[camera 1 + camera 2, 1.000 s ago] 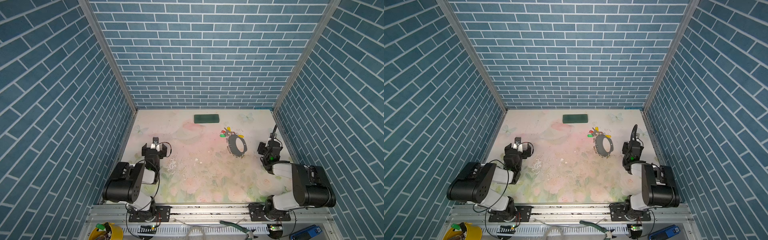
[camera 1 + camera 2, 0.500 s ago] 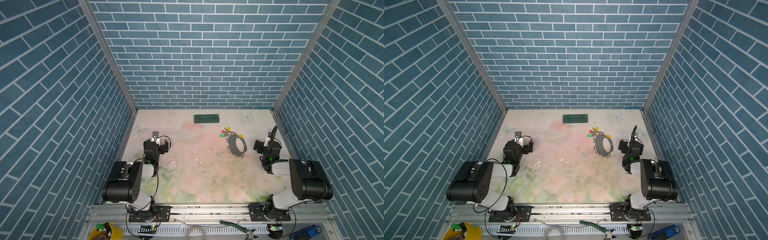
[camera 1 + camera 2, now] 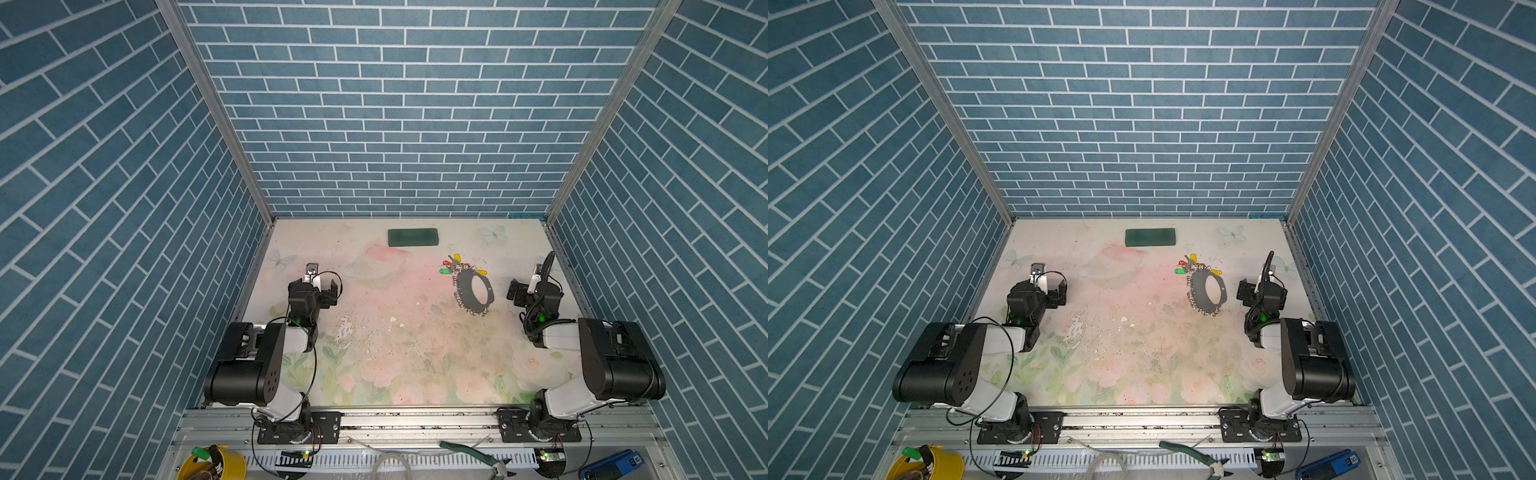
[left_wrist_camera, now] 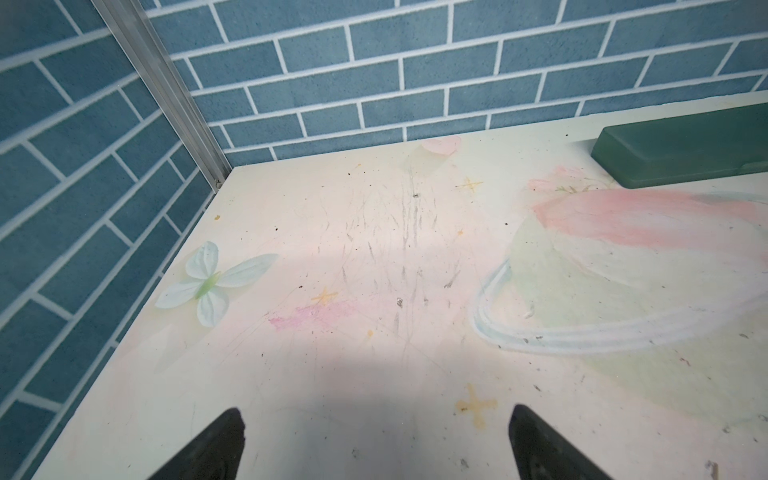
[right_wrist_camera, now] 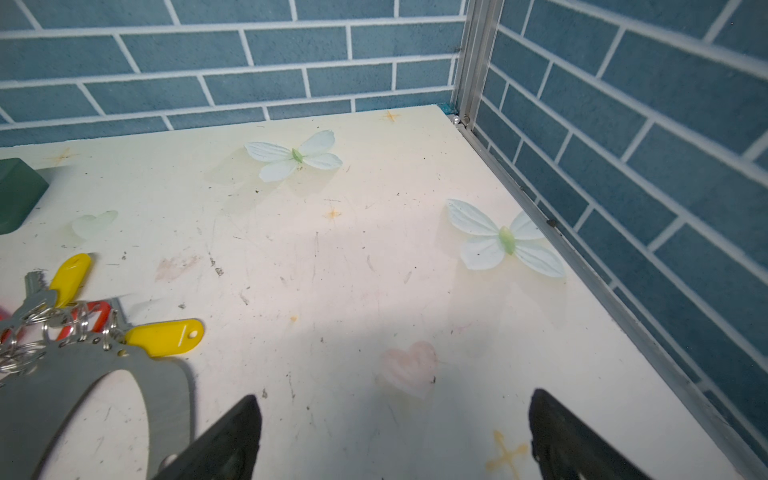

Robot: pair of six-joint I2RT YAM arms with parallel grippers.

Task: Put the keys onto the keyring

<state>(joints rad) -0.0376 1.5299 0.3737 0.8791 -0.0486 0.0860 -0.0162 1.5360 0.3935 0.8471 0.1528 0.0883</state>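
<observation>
A: Left claw [image 4: 376, 417]?

B: Jaws spread as wide as they go, nothing held. The left wrist view shows both dark fingertips [image 4: 224, 436] with only bare, scuffed surface [image 3: 395, 353] in the gap. In both top views it sits low by the left wall [image 3: 104, 208], well apart from the task's things.

A: Right claw [image 5: 395, 399]?

B: Same reading: fully spread, empty. Surface only between the fingers, with a printed pink heart [image 5: 409, 365] just ahead of them. In both top views it stands just beside the keyring [image 3: 464, 291], on the side toward the right wall [image 3: 685, 208]. A strip of surface shows between claw and hoop.

A: Keyring position?

B: Lying flat on the surface, right of the middle. It is a dark grey hoop, its outer edge fringed with small silver split rings.

A: The keys [image 3: 454, 266]?

B: Bunched at the hoop's far edge, touching it. The top views give green, red and yellow tags fanning outward. The right wrist view shows two yellow tags [image 5: 166, 336], a red one and a silver key blade, all in among the split rings. Whether every key is threaded on, I cannot tell.

A: Anything else?

B: A dark green block [image 3: 412, 237] lies near the back wall [image 3: 395, 124], about mid-width, apart from the keys.
</observation>
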